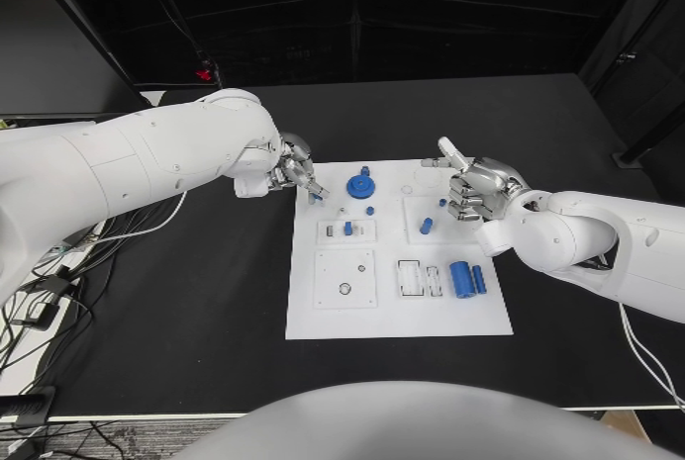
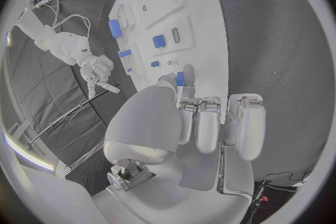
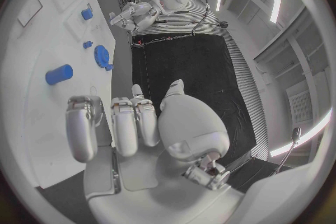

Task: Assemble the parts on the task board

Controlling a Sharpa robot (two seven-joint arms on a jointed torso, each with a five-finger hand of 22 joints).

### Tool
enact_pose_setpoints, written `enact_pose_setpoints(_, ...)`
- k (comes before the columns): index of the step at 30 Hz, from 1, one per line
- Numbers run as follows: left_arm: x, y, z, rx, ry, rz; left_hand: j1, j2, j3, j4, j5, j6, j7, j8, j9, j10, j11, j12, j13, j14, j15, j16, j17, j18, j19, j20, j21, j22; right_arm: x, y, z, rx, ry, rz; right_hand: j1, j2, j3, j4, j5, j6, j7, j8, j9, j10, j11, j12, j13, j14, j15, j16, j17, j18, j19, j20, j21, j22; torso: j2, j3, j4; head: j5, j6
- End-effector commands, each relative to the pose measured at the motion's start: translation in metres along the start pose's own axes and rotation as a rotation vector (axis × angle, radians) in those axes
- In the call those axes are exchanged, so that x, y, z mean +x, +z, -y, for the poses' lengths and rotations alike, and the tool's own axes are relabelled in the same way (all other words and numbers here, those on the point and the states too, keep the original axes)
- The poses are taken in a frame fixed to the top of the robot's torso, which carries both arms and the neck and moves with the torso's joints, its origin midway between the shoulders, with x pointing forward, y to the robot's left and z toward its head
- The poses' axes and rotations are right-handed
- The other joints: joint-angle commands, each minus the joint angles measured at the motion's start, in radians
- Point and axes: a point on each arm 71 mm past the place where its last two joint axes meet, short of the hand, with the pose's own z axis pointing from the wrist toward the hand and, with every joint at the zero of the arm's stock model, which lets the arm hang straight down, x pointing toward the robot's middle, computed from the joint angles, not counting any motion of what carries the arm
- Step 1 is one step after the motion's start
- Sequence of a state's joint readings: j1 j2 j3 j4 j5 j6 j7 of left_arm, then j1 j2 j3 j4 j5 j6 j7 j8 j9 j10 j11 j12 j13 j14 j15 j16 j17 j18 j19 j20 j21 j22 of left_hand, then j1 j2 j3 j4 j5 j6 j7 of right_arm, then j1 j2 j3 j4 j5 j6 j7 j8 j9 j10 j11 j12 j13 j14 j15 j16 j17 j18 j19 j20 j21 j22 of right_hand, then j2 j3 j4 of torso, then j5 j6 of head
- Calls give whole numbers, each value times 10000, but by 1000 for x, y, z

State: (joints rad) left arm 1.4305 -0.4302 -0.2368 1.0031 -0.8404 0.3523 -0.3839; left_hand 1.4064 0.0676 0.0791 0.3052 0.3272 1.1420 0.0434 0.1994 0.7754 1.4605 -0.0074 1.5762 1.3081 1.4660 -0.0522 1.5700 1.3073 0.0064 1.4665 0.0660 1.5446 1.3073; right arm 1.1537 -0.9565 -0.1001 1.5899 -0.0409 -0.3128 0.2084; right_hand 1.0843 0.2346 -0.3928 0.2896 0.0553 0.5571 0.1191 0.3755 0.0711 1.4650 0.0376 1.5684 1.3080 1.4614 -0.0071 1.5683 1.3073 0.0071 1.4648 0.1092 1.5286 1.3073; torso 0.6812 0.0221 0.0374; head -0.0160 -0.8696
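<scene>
The white task board (image 1: 322, 317) lies in the middle of the black table. On its far part sit a blue gear (image 1: 361, 187) and a short blue peg (image 1: 427, 224); two blue cylinders (image 1: 468, 279) lie side by side near its right edge. My left hand (image 1: 296, 169) hovers at the board's far-left corner, fingers curled, with a small blue piece between thumb and fingertip; the gear (image 2: 180, 77) shows just past its thumb. My right hand (image 1: 478, 190) is over the board's far-right edge, fingers curled (image 3: 126, 123) on nothing, one finger (image 1: 449, 153) sticking out away from me.
Small blue pieces (image 1: 347, 228) sit in the board's middle recesses, and an outlined slot (image 1: 411, 276) lies beside the cylinders. Cables (image 1: 57, 272) trail off the table's left edge. Black table surface (image 1: 171, 331) surrounds the board.
</scene>
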Motion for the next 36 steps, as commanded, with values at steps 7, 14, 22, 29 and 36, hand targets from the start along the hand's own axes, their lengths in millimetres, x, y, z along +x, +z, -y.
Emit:
enact_pose_setpoints(7,11,-21,2,-367,-28,-668,913,821,408,-169,244,232,-137,46,32,1103,-168,-54,2627,1048,-66,8,2635,50,674,-39,-56,2485,1,0,-1,-44,0,-22,20,78,-48,-3,0,-79,2,72,12,1058,40,24,2628,1093,59,25,2635,114,423,32,-39,2386,1,1,10,9,-9)
enact_pose_setpoints(14,26,-29,10,-278,106,-1083,760,717,584,-170,413,266,-145,34,44,1103,-176,-54,2627,1048,-76,8,2635,54,663,-48,-67,2480,3,0,-1,-53,6,-67,20,78,-48,-3,0,-79,2,72,12,1058,40,24,2628,1093,59,25,2635,114,423,32,-39,2386,8,-18,-26,74,10)
enact_pose_setpoints(22,33,-31,13,-466,210,-1207,726,694,638,-170,454,274,-147,30,47,1103,-179,-54,2627,1048,-78,8,2635,60,643,-51,-84,2471,3,1,-1,-57,6,-73,20,78,-48,-3,0,-79,2,72,12,1058,40,24,2628,1093,59,25,2635,114,423,32,-39,2386,-1,-11,-15,86,14)
enact_pose_setpoints(29,37,-26,16,-627,197,-1219,704,686,686,-173,477,272,-148,22,48,1103,-181,-54,2627,1048,-80,8,2635,68,619,-53,-105,2462,4,1,-1,-68,5,-89,20,78,-48,-3,0,-79,2,72,12,1058,40,24,2628,1093,59,25,2635,114,423,32,-39,2386,11,-20,-21,90,27)
enact_pose_setpoints(36,42,-19,22,-781,71,-1042,691,658,782,-188,517,262,-150,6,48,1103,-183,-54,2627,1048,-84,8,2635,74,598,-56,-124,2453,4,1,-1,-72,6,-102,23,77,-50,-3,3,-80,2,88,13,1058,40,24,2628,1093,60,25,2635,120,402,33,-53,2378,14,-19,-9,87,19)
